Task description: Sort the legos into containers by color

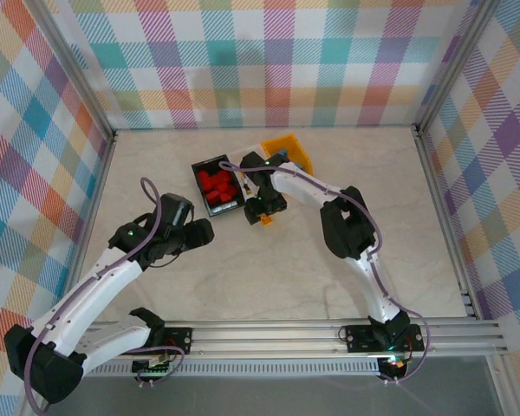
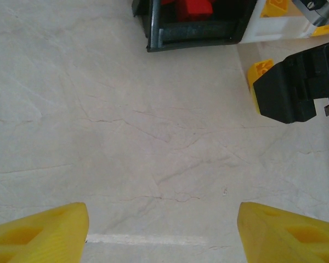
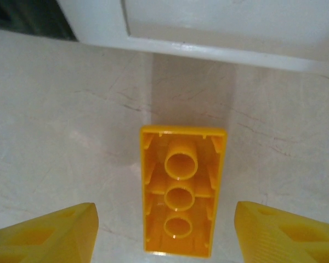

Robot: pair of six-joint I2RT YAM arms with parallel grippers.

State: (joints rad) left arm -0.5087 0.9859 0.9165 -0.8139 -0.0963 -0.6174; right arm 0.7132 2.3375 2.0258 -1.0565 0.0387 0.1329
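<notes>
Right pincer [image 3: 164,219] stood released, its two yellow fingers [image 3: 49,233] at the lower corners of the right wrist frame. Between them lay a yellow lego [image 3: 182,192], hollow underside up, with bare table [image 3: 60,126] showing on either side of it, so we saw no finger touching it. Just beyond the brick, along the top of that frame, ran the wall of the white bin [image 3: 225,22].

In the overhead frame we found this pincer a little above centre, at the near edge of the row of bins. The black bin [image 1: 197,178] sat left of it and held a heap of red legos [image 1: 217,184]. The yellow-orange bin [image 1: 296,146] sat up and to the right, partly behind the arm.

We saw the left pincer [image 2: 163,211] released as well, with nothing between its fingers. It hung over bare table, left of centre in the overhead frame and well apart from the yellow lego.
</notes>
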